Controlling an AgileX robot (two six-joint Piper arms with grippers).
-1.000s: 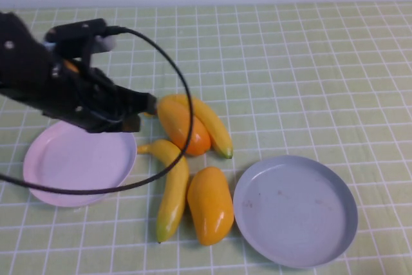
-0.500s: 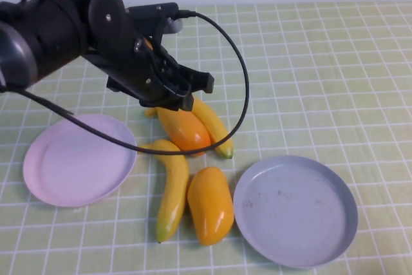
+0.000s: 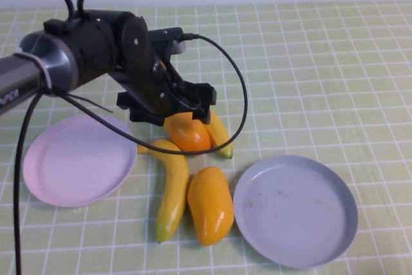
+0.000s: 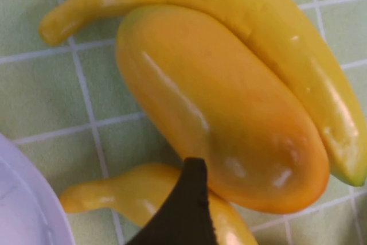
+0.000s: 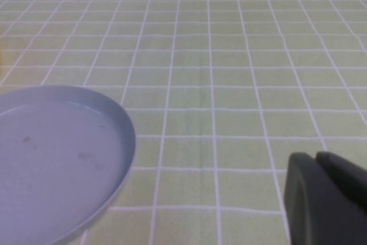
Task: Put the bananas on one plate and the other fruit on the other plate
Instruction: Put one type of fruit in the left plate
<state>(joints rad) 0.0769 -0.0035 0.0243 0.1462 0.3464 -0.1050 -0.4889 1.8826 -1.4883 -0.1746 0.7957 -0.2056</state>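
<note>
The left gripper's [image 3: 172, 113] fingers [image 4: 184, 210] are spread wide: the high view shows them parted over the reddish mango, though the left wrist view shows only one dark fingertip, just over the reddish mango [image 4: 223, 113] and the neck of a banana [image 4: 149, 196]. They have hold of nothing visible. This gripper hangs directly above the rear fruit cluster at the middle of the desk [image 3: 309, 62], its cable looping round to the right.

Below it, the reddish mango [image 3: 187, 132] lies pressed against the rear banana [image 3: 220, 134], which curves along its far side and ends in a greenish tip. The front banana [image 3: 172, 188] lies nearer the camera, its stem end close to the reddish mango and its body running alongside the second mango [image 3: 210, 204], touching or nearly so. All four fruits sit on the green checked cloth.

The pink plate [image 3: 77, 159] lies left of the fruit and holds nothing. The grey-blue plate [image 3: 295, 210] lies right of the second mango, just beside it, also bare apart from faint specks.

The right gripper [image 5: 327, 199] is outside the high view; its wrist view shows one dark finger edge above the desk, near the grey-blue plate [image 5: 57, 153], and I cannot tell how far its fingers are parted.
</note>
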